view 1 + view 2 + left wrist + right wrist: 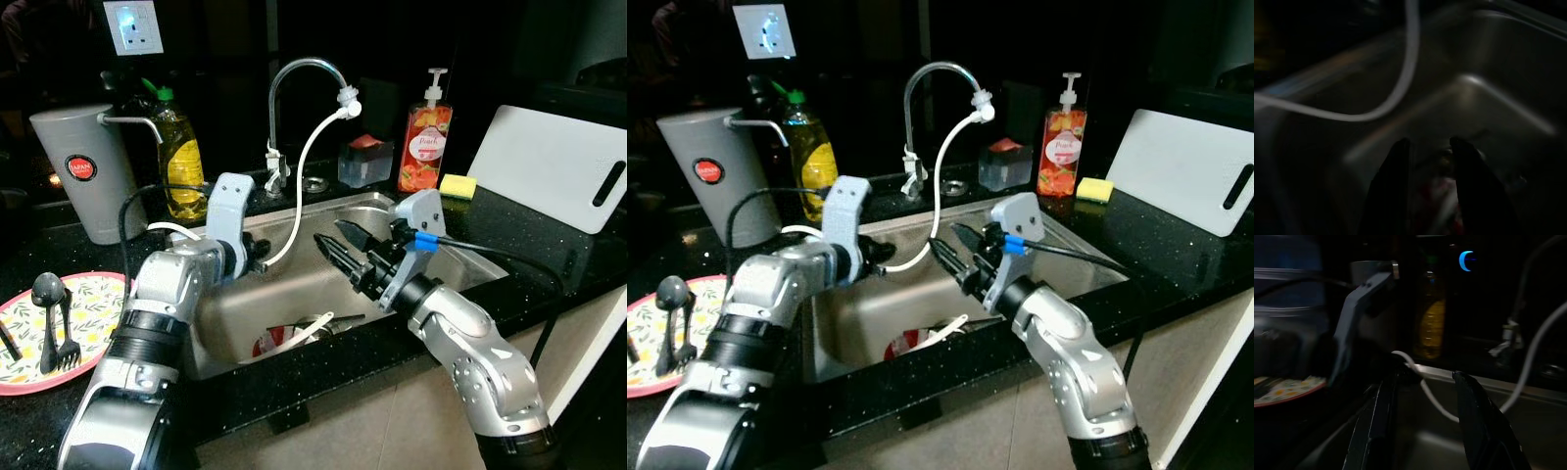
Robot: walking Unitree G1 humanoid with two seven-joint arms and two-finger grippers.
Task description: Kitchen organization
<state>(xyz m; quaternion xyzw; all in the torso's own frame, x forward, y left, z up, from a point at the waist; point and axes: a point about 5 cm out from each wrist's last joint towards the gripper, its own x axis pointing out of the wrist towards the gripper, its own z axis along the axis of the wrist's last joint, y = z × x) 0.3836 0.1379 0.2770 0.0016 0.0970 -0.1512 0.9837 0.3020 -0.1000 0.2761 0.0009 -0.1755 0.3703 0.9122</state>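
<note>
Over the steel sink (460, 262) both arms reach in. My right gripper (338, 245) hangs open above the basin's middle with nothing between its black fingers (1474, 411). My left gripper (261, 262) is at the sink's left wall beside the white hose (299, 186); the left wrist view shows its fingers (1398, 166) apart and empty, pointing down at the basin. A red and white dish (274, 345) with a pale utensil (313, 326) lies on the sink bottom. On the counter at the left, a floral plate (93, 294) carries a black spoon and fork (51, 328).
Behind the sink stand a curved faucet (304, 73), a grey jug (83, 171), a yellow oil bottle (181, 157), a clear container (364, 162) and an orange soap dispenser (424, 142). A yellow sponge (458, 185) and a white cutting board (554, 166) are at the right.
</note>
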